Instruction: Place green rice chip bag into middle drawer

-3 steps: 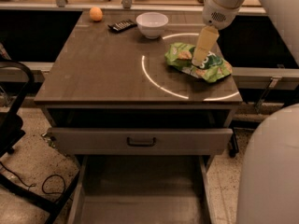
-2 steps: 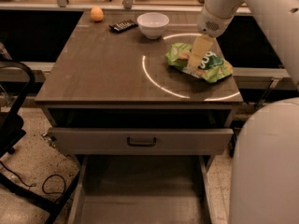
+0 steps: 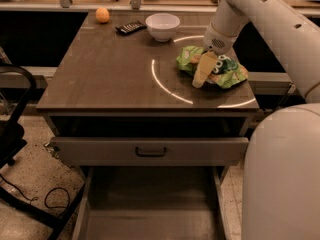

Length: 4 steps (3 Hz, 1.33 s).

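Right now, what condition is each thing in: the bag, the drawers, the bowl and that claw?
green rice chip bag: crumpled, lying on the table, not in a drawer.
gripper: down on the bag's left part.
middle drawer: pulled open, floor bare where visible.
drawer with the black handle: seems partly out.
white bowl: upright on the table.

An orange (image 3: 102, 15), snack bar and white bowl (image 3: 162, 26) sit along the tabletop's (image 3: 100, 79) far edge, upper frame. A chair (image 3: 11, 136) is at left. The gripper (image 3: 199, 82) is low over the tabletop's right side.
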Motion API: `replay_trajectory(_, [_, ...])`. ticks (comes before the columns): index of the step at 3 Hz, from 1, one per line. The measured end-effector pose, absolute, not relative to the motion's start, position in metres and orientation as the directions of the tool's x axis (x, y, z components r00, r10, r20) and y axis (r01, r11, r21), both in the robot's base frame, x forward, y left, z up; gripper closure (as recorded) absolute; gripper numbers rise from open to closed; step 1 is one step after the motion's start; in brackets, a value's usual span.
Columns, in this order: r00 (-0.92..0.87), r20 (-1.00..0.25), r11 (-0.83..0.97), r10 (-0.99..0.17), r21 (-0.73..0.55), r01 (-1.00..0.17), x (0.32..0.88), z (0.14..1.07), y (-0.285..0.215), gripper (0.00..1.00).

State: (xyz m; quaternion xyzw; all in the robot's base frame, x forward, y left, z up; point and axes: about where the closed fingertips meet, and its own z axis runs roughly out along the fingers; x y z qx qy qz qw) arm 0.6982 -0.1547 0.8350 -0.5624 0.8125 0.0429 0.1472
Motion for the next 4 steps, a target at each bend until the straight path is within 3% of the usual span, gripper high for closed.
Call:
replay_trajectory(2, [-0.322, -0.289, 0.362, -0.901, -0.095, -0.927, 0.7006, 0.8331, -0.1524, 0.61])
replay_trajectory(3, [-0.323, -0.289, 0.362, -0.901, -0.095, -0.927, 0.7005, 0.8360, -0.1524, 0.92])
replay_trajectory(4, [-0.323, -0.289, 0.362, -0.901, -0.095, -0.927, 0.7005, 0.8372, -0.1524, 1.00])
